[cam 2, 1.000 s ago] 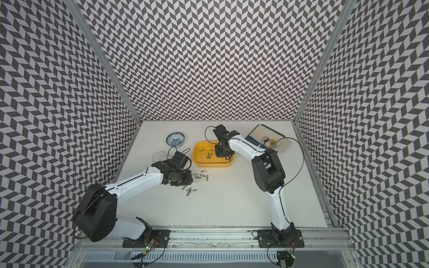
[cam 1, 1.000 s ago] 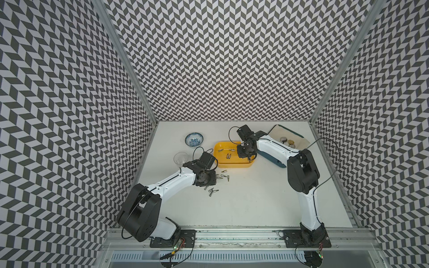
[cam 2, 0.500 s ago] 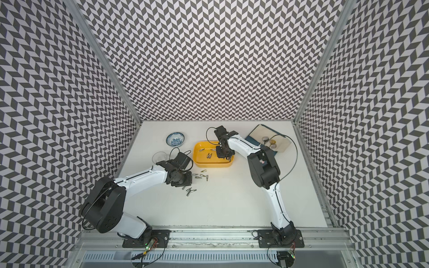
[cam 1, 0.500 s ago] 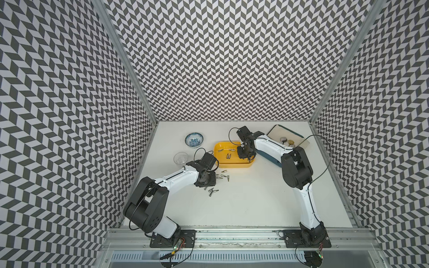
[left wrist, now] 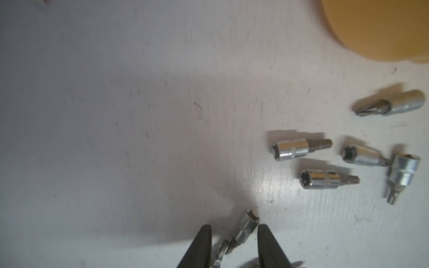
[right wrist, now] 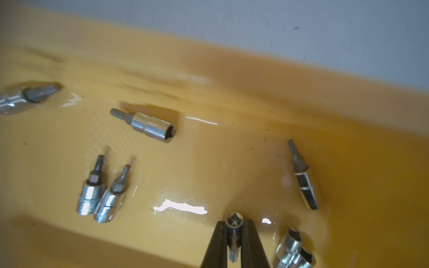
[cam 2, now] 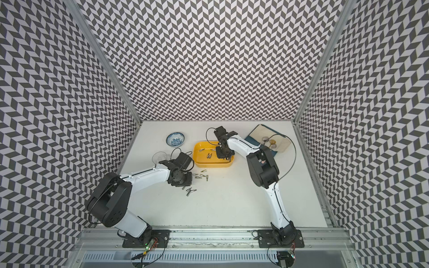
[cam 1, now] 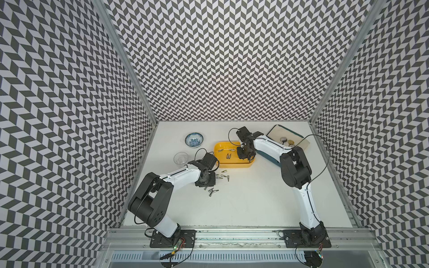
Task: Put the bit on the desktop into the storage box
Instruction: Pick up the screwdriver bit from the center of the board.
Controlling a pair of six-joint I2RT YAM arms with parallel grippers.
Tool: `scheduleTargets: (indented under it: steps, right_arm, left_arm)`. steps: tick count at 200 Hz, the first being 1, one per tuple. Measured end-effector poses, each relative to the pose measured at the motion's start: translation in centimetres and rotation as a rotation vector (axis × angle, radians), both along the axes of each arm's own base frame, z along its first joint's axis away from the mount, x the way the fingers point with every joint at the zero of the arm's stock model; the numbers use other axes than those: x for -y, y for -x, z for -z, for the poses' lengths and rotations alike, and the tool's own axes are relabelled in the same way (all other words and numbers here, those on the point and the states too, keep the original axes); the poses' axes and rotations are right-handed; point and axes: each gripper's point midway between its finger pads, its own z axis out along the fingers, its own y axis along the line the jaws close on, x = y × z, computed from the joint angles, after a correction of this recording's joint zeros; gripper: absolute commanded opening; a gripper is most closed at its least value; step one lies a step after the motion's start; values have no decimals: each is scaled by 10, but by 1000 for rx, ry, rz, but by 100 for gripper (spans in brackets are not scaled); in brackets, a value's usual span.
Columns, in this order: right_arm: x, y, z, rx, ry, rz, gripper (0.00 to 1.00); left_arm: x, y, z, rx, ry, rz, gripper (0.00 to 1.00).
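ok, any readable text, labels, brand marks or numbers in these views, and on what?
No text can be read anywhere.
storage box: plain yellow, no label.
bits on the desktop: bare metal, any size stamps too blurred to read.
held bit in the right gripper: no marking visible.
bowl: blue pattern only, no words.
circuit boards at the arm bases: too small to read.
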Motion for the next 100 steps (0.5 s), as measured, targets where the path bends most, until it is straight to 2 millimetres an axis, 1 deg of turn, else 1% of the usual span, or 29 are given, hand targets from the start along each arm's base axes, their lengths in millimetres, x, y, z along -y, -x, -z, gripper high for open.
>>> scheduleTargets:
  steps: [15,25,54,80,100]
  right_arm:
    - [0,0,0,0,1,-2,21]
    - [0,0,1,-2,3,-4,25]
    - [1,1,1,-3,4,-4,27]
    - [0,0,-2,-2,3,-3,30]
    - [-1,-3,-6,8,-2,-3,31]
  left_arm:
    - [1,-3,-2,9,-1,2,37]
    - [1,-4,-2,11,-3,2,35]
    - [1,-6,4,2,-15,5,31]
    - [2,-8,4,8,-15,7,28]
    - [2,-8,4,9,-14,7,23]
